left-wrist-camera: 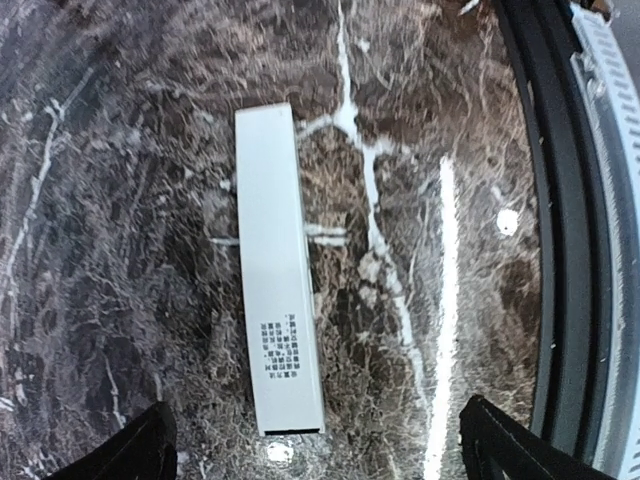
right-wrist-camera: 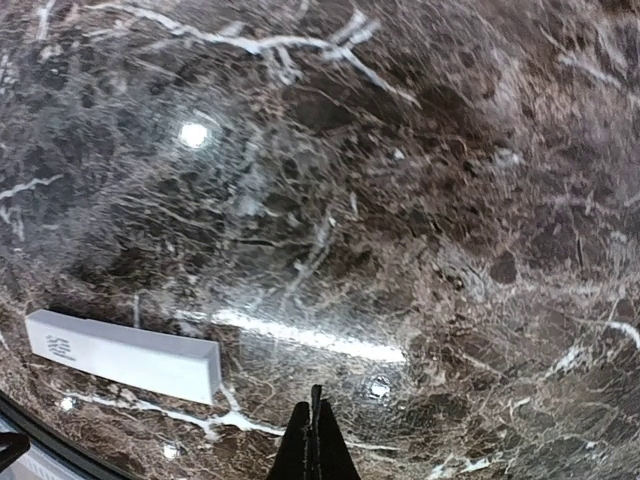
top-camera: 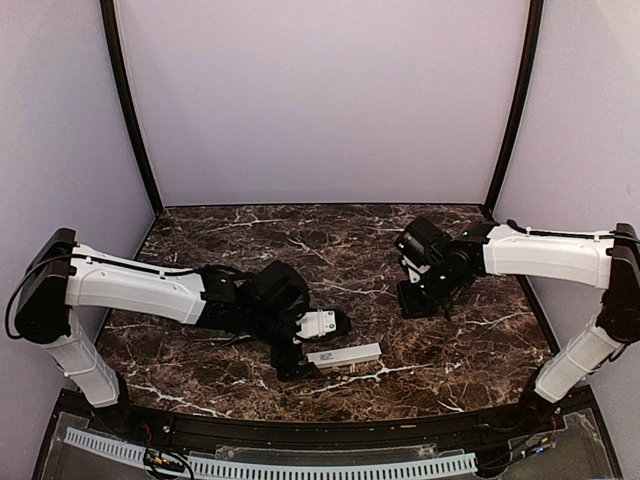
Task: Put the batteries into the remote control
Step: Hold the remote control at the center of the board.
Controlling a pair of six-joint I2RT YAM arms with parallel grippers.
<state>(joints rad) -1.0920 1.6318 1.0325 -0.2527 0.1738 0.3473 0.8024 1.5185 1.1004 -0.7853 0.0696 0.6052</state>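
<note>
The remote control (top-camera: 345, 355) is a long white bar lying flat on the marble table near the front middle. In the left wrist view it (left-wrist-camera: 275, 260) shows a small dark printed patch near its close end. My left gripper (top-camera: 315, 345) hovers right over it, jaws wide open, with the bar's near end between the two fingertips (left-wrist-camera: 150, 445). My right gripper (top-camera: 415, 300) is shut and sits apart at the right, above bare table. In its view the remote (right-wrist-camera: 125, 355) lies at the lower left, away from the closed fingertips (right-wrist-camera: 315, 440). No batteries show in any view.
The dark marble table (top-camera: 330, 250) ends in a black raised front rim (left-wrist-camera: 560, 250), with a white slotted strip (top-camera: 270, 465) beyond it. Pale walls and two black corner posts close in the back and sides.
</note>
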